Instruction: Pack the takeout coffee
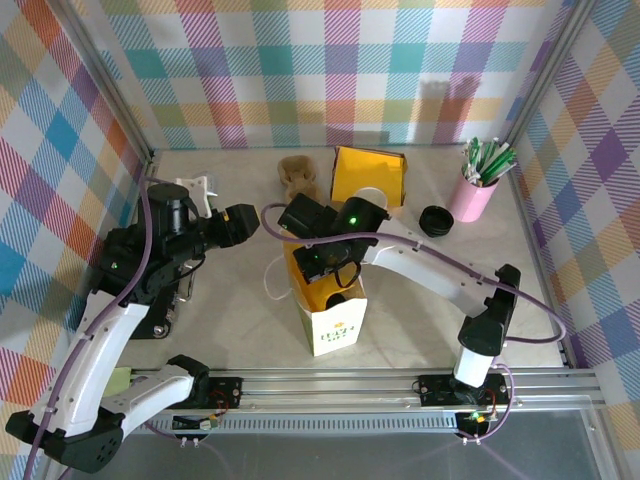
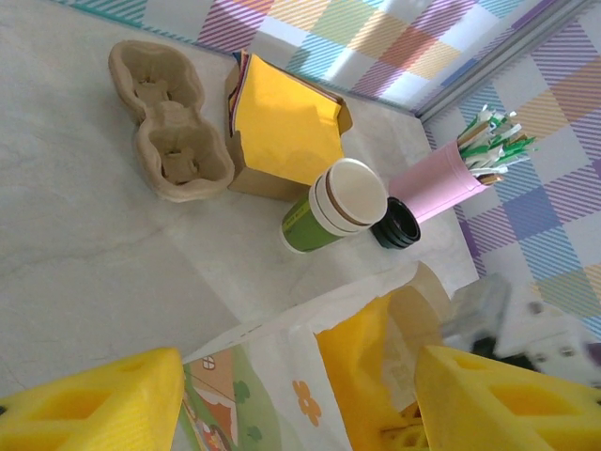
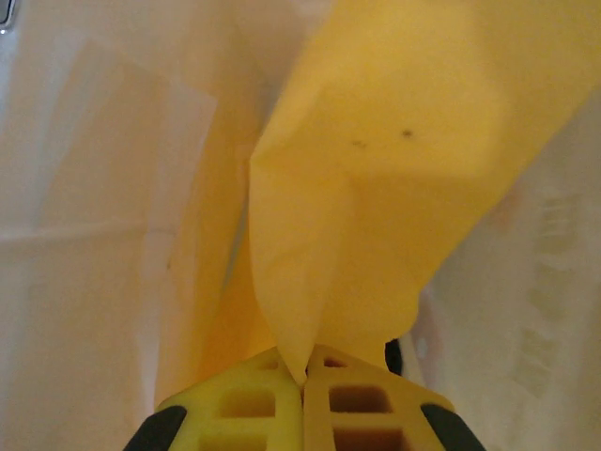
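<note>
On the table [image 1: 230,320] the paper bag [image 1: 338,330] stands open. Inside it the right hand [image 3: 302,376] pinches a yellow paper fold [image 3: 376,188]; the left hand [image 1: 243,224] hangs spread and empty alongside. The takeout coffee [image 1: 337,299] seems seated inside, so the fold wants tucking gently, without tipping the cup.

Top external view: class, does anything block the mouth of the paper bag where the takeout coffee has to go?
Yes. The right gripper reaches down into the mouth of the paper bag, shut on a yellow sheet that fills much of the inside.
</note>
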`<state>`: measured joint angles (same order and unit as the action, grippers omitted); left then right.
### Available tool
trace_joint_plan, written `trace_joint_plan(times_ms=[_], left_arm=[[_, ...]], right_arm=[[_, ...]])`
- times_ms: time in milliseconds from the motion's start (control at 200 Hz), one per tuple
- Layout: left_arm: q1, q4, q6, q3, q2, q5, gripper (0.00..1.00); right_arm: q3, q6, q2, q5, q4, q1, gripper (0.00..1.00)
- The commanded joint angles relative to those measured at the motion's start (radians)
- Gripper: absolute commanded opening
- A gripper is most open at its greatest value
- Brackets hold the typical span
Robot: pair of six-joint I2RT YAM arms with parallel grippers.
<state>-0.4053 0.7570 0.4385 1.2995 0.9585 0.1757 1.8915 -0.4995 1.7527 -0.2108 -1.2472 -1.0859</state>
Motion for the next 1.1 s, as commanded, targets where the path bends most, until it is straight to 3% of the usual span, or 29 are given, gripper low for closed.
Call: trace_joint_plan(times_ms=[0,165,365,605,845,970,1095], left_arm=[[-0.01,-0.005,0.015,-0.011,-0.004,0.019,0.66],[-0.01,-0.001,0.014,-0.018,-0.006,0.015,0.66],[-0.01,0.004,0.005,-0.014,0.001,0.004,0.66],[-0.01,0.004,-0.006,-0.001,0.01,-0.01,0.66],[-0.01,-0.008,-0.034,0.027,0.032,-0.061,0.66],[-0.01,-0.026,-0.057,0.035,0.046,-0.152,0.67],[-0.007,-0.068,-0.087,0.022,0.051,-0.266,0.69]], right_arm=[[-0.055,-0.038,-0.035,0.066,0.081,0.011,0.08],[-0.061,-0.044,-0.042,0.065,0.078,0.019,0.28],[0.066,0.0,-0.061,0.04,0.028,0.021,0.5],[0.239,0.061,-0.068,0.007,-0.054,0.032,0.53],[0.282,0.126,-0.138,-0.01,-0.031,0.085,0.53],[0.253,0.149,-0.196,-0.027,-0.003,0.173,0.55],[0.114,0.156,-0.326,-0.03,0.098,0.319,0.57]])
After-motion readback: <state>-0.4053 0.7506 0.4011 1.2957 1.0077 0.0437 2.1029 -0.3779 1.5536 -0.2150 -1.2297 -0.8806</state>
